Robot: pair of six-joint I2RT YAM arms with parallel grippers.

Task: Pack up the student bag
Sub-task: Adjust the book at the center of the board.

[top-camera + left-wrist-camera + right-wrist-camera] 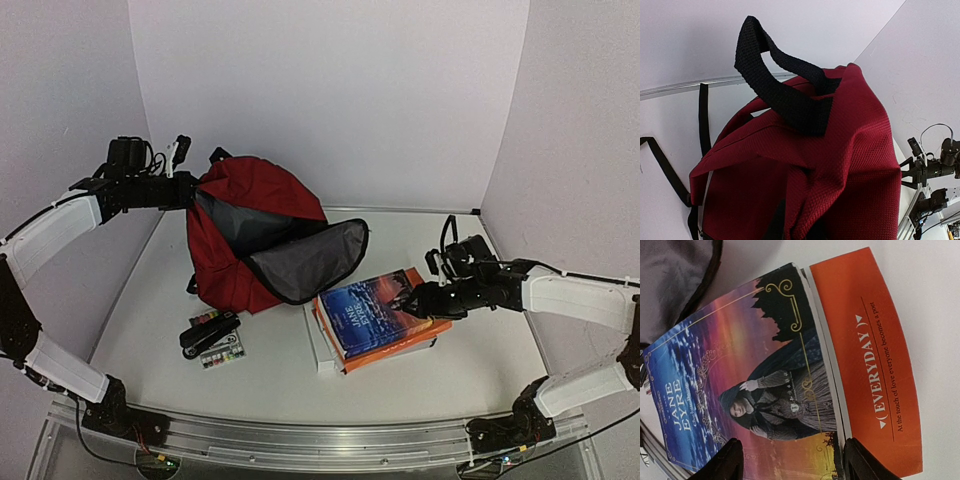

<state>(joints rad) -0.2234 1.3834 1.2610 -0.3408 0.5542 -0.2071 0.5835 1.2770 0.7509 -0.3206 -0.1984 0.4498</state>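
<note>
Nearest the arm bases, a dark stapler-like tool (205, 335) and a small case (222, 354) of coloured bits lie unpacked on the table (480, 380). Book stack (375, 322) also out. Right gripper (410, 298) hangs low over the top book, fingers spread astride it, no grip seen. Behind, bag (245, 225) stands open at back left, nothing visibly inside. Left gripper (186, 190) is clamped tight on its top fabric, arm stretched level; packing judged barely begun

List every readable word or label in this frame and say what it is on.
"JANE EYRE": blue-and-sunset paperback cover; the author line below it is too small to read.
"EVERYDAY": orange book cover beneath it.
"At the touch of love everyone becomes a poet": same orange cover.
</note>
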